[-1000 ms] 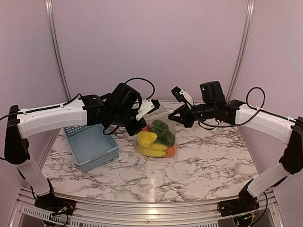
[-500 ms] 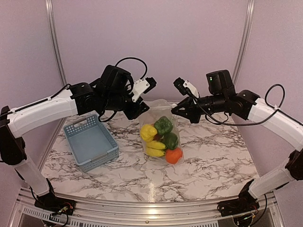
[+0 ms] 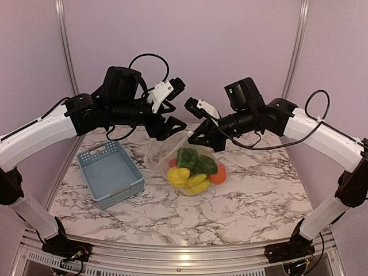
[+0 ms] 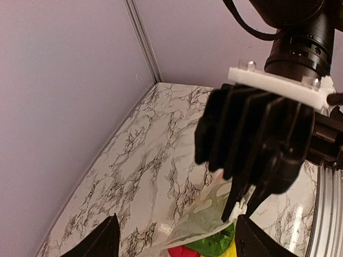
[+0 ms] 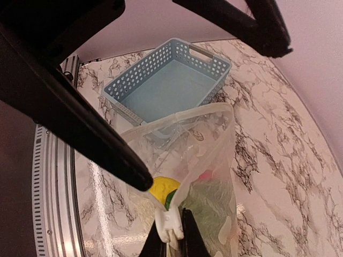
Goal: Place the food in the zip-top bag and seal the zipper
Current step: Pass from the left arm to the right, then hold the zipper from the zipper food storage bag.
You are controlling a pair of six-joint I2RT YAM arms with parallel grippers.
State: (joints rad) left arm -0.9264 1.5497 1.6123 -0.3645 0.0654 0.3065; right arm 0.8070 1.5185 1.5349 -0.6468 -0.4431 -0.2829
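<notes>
I'm watching my left gripper [image 3: 168, 127] spreading clear of the bag [image 3: 163, 156], which is hanging above the desk [image 3: 259, 190] with the food [image 3: 194, 169] inside, the right gripper [image 3: 199, 140] pinching its mouth, so only the zipper [image 5: 185, 117] is probably waiting.

Marble table [image 3: 261, 192], blue basket [image 3: 110, 172], zip-top bag [image 3: 192, 167]

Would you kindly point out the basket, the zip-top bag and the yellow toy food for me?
basket [image 3: 109, 172]: top external view, its bare floor.
zip-top bag [image 5: 211, 136]: right wrist view, its clear side wall.
yellow toy food [image 3: 179, 175]: top external view, its glossy upper face.
</notes>
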